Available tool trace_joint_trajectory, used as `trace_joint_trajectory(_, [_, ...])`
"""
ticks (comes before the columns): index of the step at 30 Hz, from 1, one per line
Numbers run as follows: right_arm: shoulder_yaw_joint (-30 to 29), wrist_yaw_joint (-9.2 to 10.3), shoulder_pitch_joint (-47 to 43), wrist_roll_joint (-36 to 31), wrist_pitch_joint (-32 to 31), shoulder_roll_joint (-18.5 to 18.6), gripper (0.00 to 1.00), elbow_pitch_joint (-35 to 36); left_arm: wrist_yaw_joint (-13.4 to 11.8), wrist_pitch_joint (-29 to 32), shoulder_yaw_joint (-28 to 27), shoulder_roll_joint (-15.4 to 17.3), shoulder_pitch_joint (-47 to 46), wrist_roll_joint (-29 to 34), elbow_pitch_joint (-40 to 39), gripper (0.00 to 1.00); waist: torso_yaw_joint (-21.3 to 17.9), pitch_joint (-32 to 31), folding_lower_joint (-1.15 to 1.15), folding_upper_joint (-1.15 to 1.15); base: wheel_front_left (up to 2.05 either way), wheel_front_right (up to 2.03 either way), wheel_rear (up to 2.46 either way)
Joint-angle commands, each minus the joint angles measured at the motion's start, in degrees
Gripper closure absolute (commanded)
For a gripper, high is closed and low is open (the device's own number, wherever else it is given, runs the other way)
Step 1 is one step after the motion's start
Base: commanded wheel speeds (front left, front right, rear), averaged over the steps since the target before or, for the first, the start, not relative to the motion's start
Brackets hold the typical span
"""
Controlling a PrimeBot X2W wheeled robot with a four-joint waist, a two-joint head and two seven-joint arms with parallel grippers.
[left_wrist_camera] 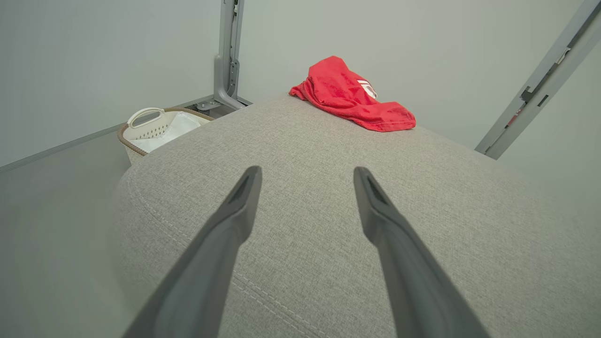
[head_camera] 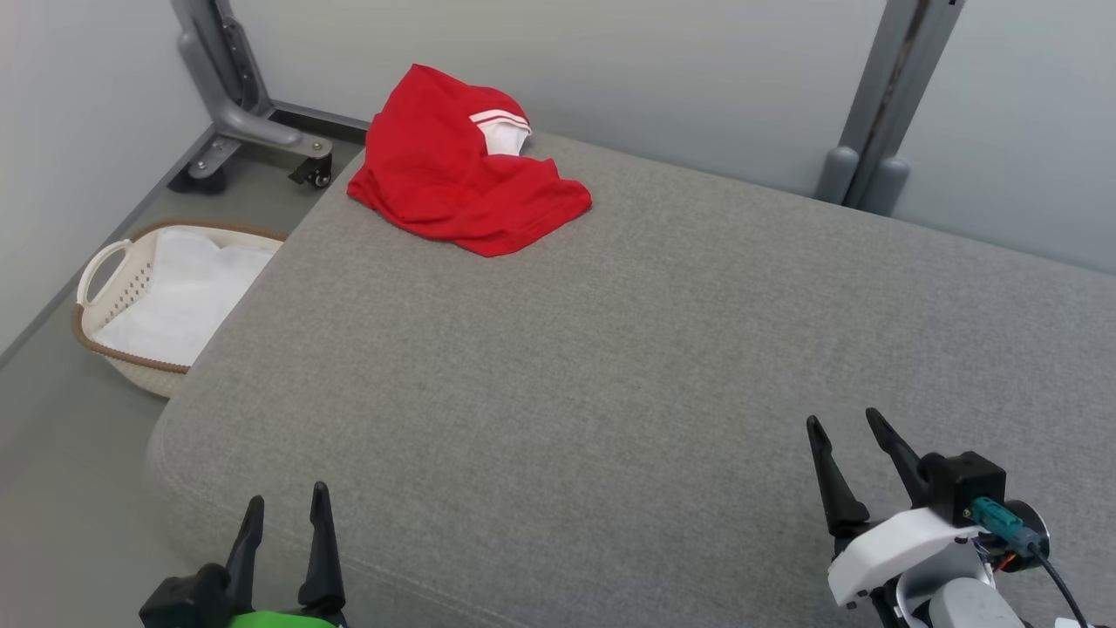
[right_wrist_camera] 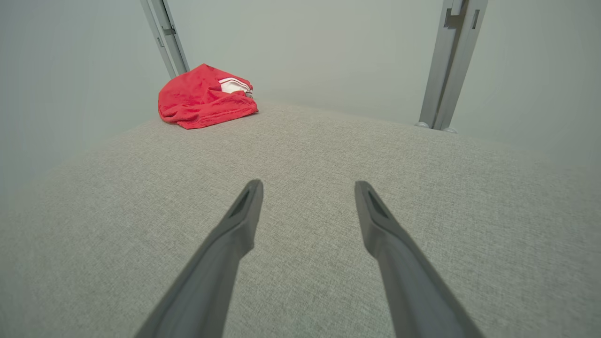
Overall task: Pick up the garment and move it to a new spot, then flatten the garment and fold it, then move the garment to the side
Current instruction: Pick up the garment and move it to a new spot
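I count one red garment [head_camera: 453, 174] and one grey padded bench [head_camera: 610, 366] under it. There are two end effectors, the left end effector [head_camera: 288, 494] and the right end effector [head_camera: 845, 419], with two dark fingers [head_camera: 323, 549] on each, four in all. One basket [head_camera: 129, 277] sits on the floor [head_camera: 52, 453], with one white cloth [head_camera: 187, 292] in it. Two grey metal posts [head_camera: 898, 78] rise behind the bench, and the left one's foot carries two casters [head_camera: 316, 173].

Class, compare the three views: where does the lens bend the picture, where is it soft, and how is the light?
Head view: even, soft light, no glare, garment sharp. Left wrist view: the wide lens bulges the cushion, and the near fingers look soft. Right wrist view: same bulge, edges hazy.
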State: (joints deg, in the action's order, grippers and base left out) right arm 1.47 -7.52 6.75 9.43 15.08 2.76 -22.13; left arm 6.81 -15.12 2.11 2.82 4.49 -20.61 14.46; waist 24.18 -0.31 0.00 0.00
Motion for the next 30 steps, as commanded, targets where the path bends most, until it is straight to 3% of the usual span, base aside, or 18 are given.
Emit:
trace_joint_trajectory(1, [0.02,0.07,0.7,-0.36,0.1,0.26,0.0,0.27,0.03,-0.02,-0.03,0.15,-0.2,-0.31,-0.42,0.0,0.73,1.09,0.0,0.0,0.0,0.0,0.0])
trace_joint_trajectory(10, [-1.1,0.07,3.0,-2.87,0.11,0.26,0.0,1.81,-0.27,-0.03,-2.06,0.88,-3.94,0.39,-3.94,0.0,-1.47,4.99,0.0,0.0,0.0,0.0,0.0])
trace_joint_trajectory(14, [-1.73,0.07,4.58,-4.37,0.11,0.25,0.0,2.62,0.06,-0.03,-3.97,4.36,-9.24,1.54,-6.62,0.0,-3.08,7.72,0.0,0.0,0.0,0.0,0.0])
trace_joint_trajectory(18, [-1.44,0.07,6.75,-5.99,0.1,0.25,0.0,2.9,0.25,1.34,-5.7,10.33,-17.06,1.73,-8.66,0.0,-5.4,11.23,0.0,0.0,0.0,0.0,0.0])
trace_joint_trajectory(23, [-0.68,0.07,10.31,-7.74,-0.24,0.26,0.0,3.58,0.48,5.96,-8.11,16.23,-27.4,-1.68,-10.58,0.0,-9.33,16.46,0.0,0.0,0.0,0.0,0.0])
trace_joint_trajectory(30, [0.08,0.07,13.6,-10.47,-1.23,0.26,0.0,6.02,0.67,11.31,-7.9,21.79,-40.58,-4.76,-4.57,0.0,-14.7,24.02,0.0,0.0,0.0,0.0,0.0])
